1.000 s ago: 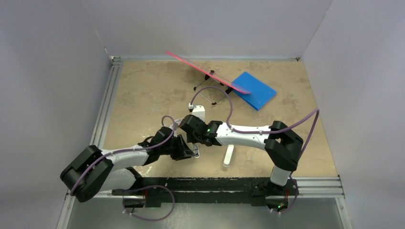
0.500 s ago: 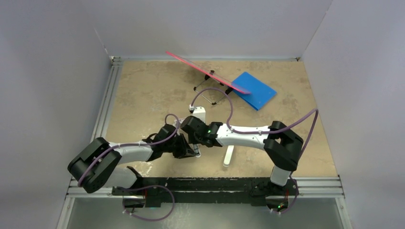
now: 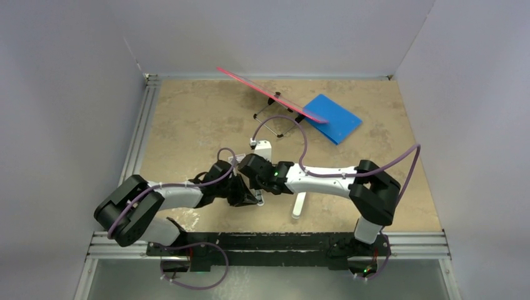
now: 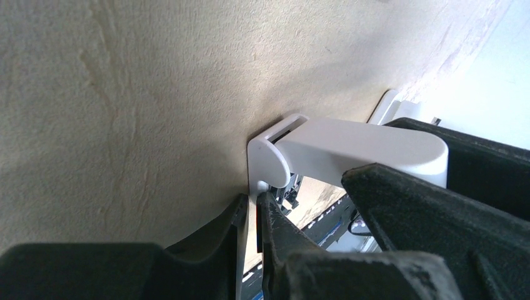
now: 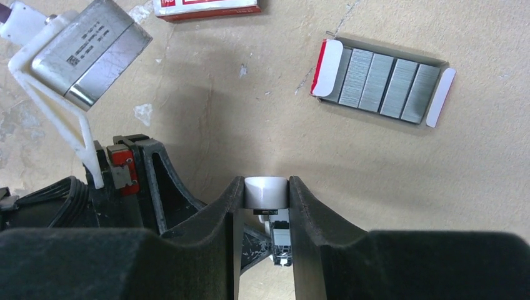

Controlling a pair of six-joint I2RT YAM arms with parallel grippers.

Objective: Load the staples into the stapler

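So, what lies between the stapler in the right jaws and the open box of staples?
Only bare table lies between the stapler and the box of staples, nothing else. The right wrist view shows this.

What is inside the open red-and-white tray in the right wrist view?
The tray holds grey staple strips packed side by side, filling it. Whether more lie beneath them is hidden.

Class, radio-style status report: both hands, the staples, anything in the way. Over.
Left hand shut on stapler; right hand shut on its rounded end. Staples in open tray, not loaded. Nothing seen in the way.
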